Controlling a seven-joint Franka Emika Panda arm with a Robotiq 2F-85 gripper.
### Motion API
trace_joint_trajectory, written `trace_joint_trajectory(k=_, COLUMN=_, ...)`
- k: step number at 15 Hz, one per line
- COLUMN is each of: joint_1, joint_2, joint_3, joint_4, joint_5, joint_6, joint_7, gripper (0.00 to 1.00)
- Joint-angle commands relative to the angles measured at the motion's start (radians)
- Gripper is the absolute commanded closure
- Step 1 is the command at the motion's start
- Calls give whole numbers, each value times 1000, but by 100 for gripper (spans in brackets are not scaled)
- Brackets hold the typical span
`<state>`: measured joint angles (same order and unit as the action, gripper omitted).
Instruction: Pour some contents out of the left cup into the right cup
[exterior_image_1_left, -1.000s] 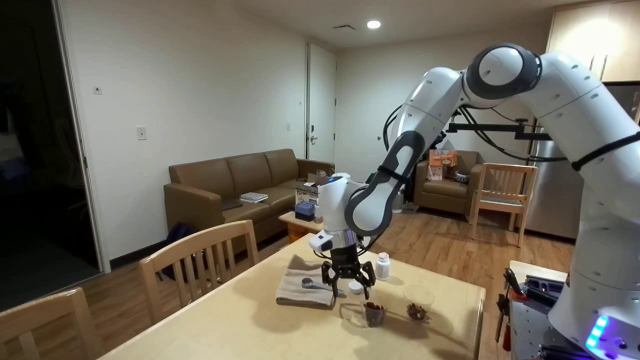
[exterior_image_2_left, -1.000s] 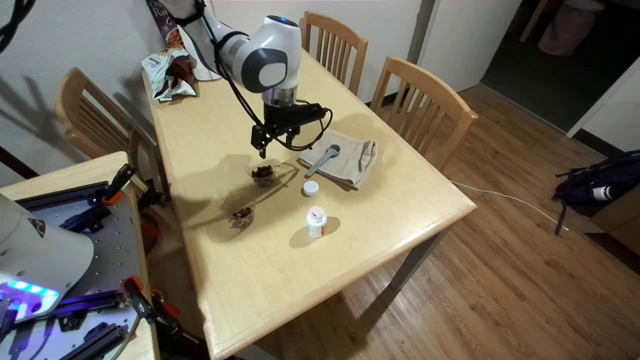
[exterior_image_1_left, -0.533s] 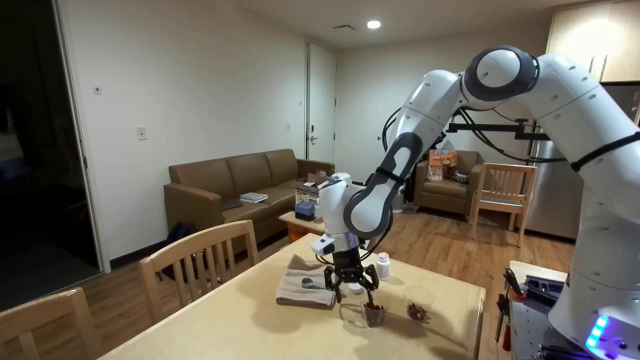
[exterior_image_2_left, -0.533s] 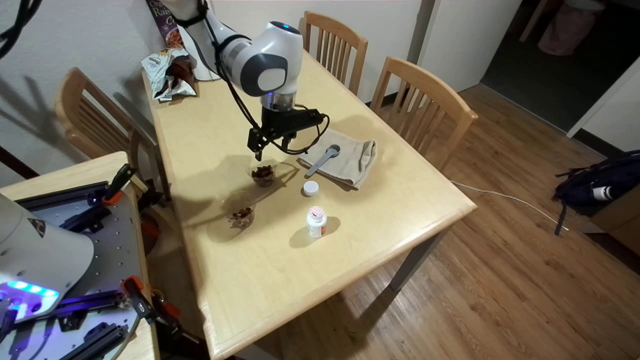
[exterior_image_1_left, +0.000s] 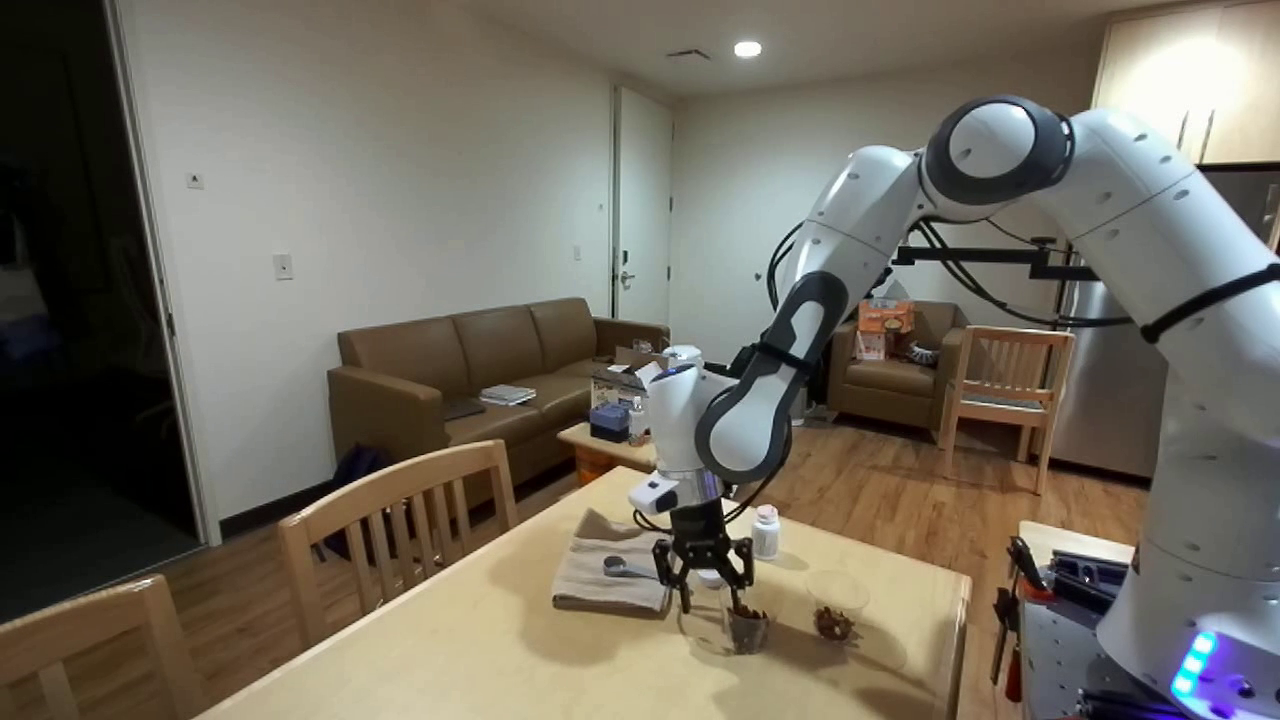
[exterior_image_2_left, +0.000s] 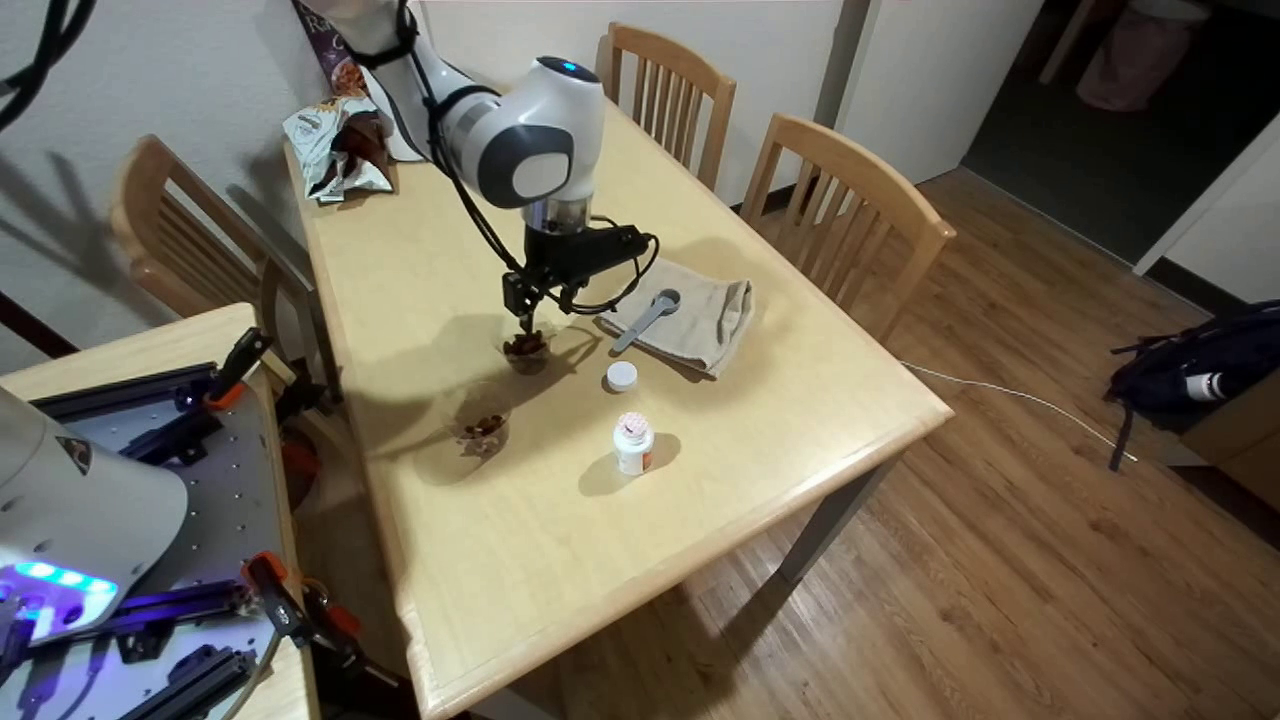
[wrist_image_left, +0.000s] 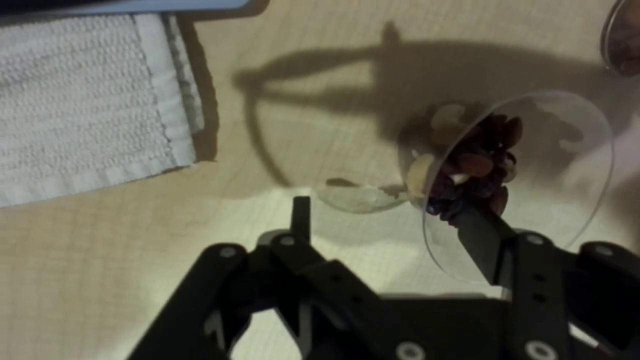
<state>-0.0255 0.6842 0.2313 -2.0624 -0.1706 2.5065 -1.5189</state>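
The left cup (exterior_image_1_left: 747, 632) is a small clear cup with dark nuts and raisins, standing upright on the table; it also shows in an exterior view (exterior_image_2_left: 526, 352) and in the wrist view (wrist_image_left: 580, 195). The right cup (exterior_image_1_left: 834, 612) is clear with brownish contents, beside it in both exterior views (exterior_image_2_left: 482, 432); only its edge shows in the wrist view (wrist_image_left: 625, 37). My gripper (exterior_image_1_left: 711, 605) is open and points down at the left cup. In the wrist view (wrist_image_left: 383, 207), one finger overlaps the cup's opening and contents; the other is outside the rim. I cannot tell whether they touch.
A folded beige cloth (exterior_image_2_left: 705, 325) bears a grey scoop (exterior_image_2_left: 648, 320). A white cap (exterior_image_2_left: 621, 376) and a white bottle (exterior_image_2_left: 634, 445) stand near the cups. A foil bag (exterior_image_2_left: 340, 150) lies at the table's far corner. Wooden chairs (exterior_image_1_left: 400, 540) line the table.
My gripper has moved down and slightly toward the left cup, and its fingers look a little closer together. Both cups have stayed in place.
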Motion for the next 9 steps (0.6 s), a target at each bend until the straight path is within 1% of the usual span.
trace_joint_trajectory(k=1, joint_1=-20, joint_2=3, joint_3=5, joint_4=-23, joint_5=-1, joint_6=49, joint_7=-59, gripper=53)
trace_joint_trajectory(k=5, joint_1=-26, joint_2=7, joint_3=4, joint_4=-32, joint_5=3, joint_6=60, joint_7=-80, gripper=80)
trace_joint_trajectory(k=7, joint_1=-21, joint_2=-1, joint_3=-5, joint_4=-39, joint_5=1, joint_6=58, joint_7=-71, gripper=93)
trace_joint_trajectory(k=9, joint_1=-15, joint_2=-21, joint_3=-17, joint_4=-51, joint_5=-2, joint_6=57, joint_7=-50, gripper=97)
